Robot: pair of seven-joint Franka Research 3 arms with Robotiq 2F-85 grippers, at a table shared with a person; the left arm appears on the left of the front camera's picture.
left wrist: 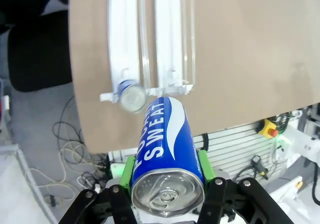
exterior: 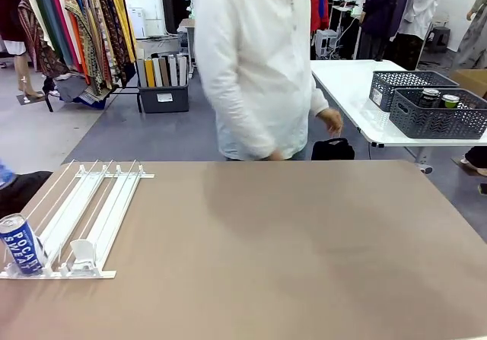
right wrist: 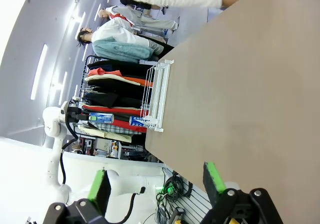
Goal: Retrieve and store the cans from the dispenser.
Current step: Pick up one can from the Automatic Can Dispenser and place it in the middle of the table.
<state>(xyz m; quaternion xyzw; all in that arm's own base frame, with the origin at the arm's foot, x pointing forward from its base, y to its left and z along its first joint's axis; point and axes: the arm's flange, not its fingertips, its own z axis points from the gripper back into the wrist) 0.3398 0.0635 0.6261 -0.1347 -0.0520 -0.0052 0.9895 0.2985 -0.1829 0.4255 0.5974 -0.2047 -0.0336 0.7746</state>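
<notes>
Brown tabletop (exterior: 304,241) spreads across the front view, with the white wire dispenser (exterior: 84,211) at its left side holding one blue POCARI SWEAT can (exterior: 20,243) upright at the near end of the outer lane, while a person (exterior: 255,66) in a white shirt stands at the far side and grey mesh baskets (exterior: 437,115) sit on a white side table (exterior: 342,81) beyond. From the left wrist, the left gripper (left wrist: 167,166) is clamped on a second blue can (left wrist: 167,139), held off the table's edge just beside the dispenser's end. From the right wrist, the right gripper (right wrist: 157,181) has its green pads spread wide with nothing between them, well apart from the dispenser.
</notes>
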